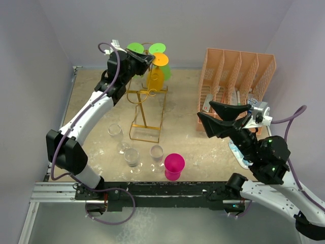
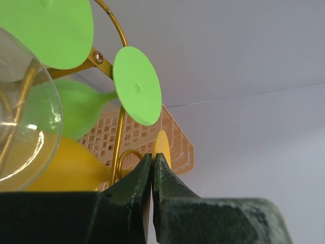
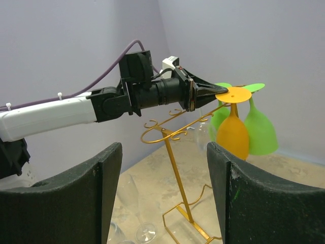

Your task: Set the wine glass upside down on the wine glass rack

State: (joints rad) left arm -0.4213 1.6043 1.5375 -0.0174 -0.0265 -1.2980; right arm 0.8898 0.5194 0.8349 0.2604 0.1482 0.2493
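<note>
While the left gripper [image 1: 148, 59] is pinching the foot of the orange glass [image 1: 155, 79], jaws almost shut, with the bowl hanging upside down at the top of the rack [image 1: 141, 111], I'm thinking it's worth making sure the stem's properly seated before letting go; the right gripper [image 1: 216, 117] is idling wide open, empty.

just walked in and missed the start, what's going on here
The left gripper is pinched on the foot of an orange wine glass, which hangs upside down at the top of the gold wine glass rack beside two green glasses. The right gripper is open, holds nothing and sits off to the side. Three clear glasses and a magenta glass stand on the table in front of the rack.
</note>
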